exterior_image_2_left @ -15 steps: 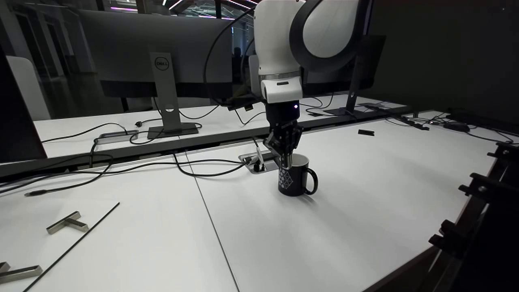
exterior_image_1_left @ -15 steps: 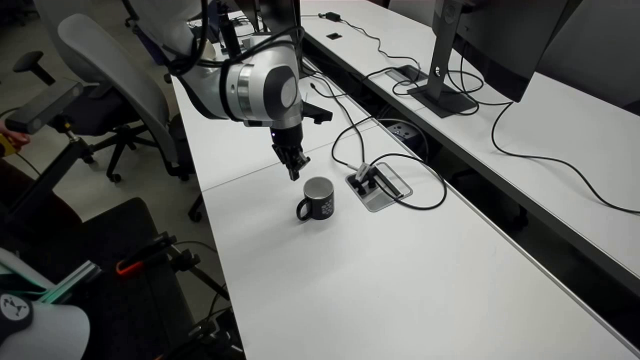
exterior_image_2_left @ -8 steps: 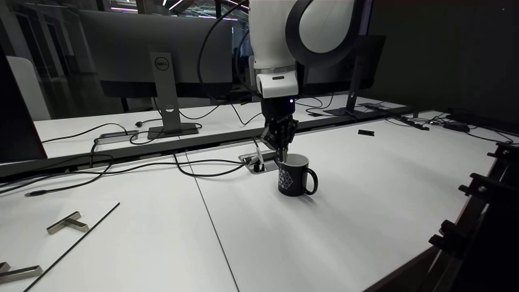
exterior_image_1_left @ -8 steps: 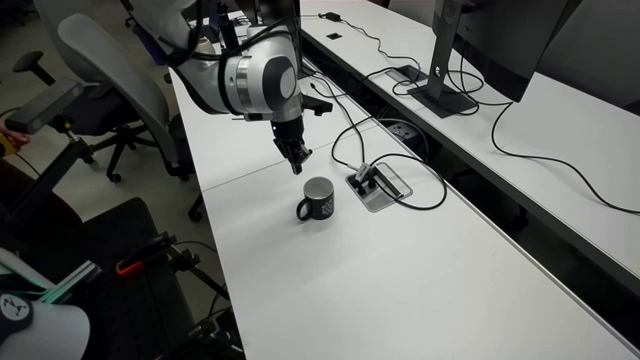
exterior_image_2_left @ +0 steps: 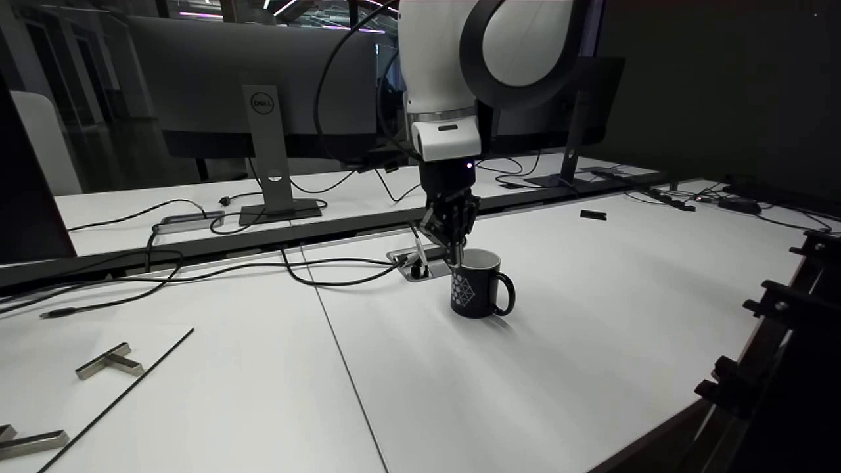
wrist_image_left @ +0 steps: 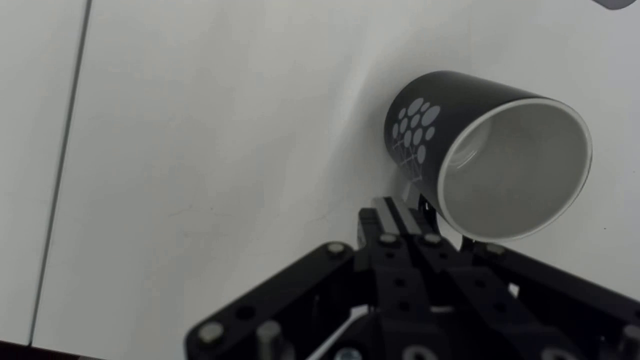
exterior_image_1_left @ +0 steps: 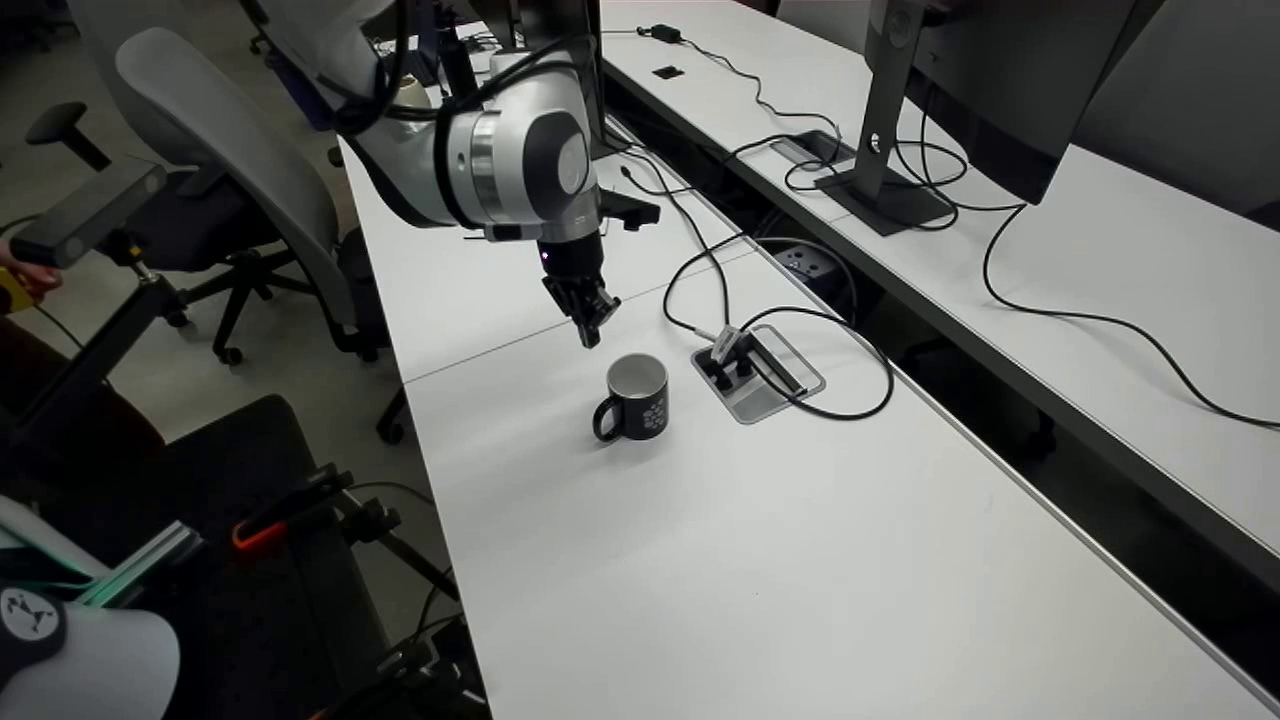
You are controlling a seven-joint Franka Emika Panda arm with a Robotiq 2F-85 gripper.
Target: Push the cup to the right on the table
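Exterior view: I read DELL in ring badge point(exterior_image_2_left: 262, 102) on monitor stand point(exterior_image_2_left: 269, 148). Mug point(wrist_image_left: 480, 150) shows me pale dot-and-line emblem point(wrist_image_left: 414, 125), wrist and both exterior views. White housing point(exterior_image_1_left: 110, 665), low corner of exterior view: round logo point(exterior_image_1_left: 29, 614), too small for me to name.

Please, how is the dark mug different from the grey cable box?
The mug is round and stands upright on the table; the cable box is rectangular and set into its surface. The mug is dark outside and pale inside; the cable box is mainly grey. The mug looks empty; the cable box has black plugs in it. Both share the white table.
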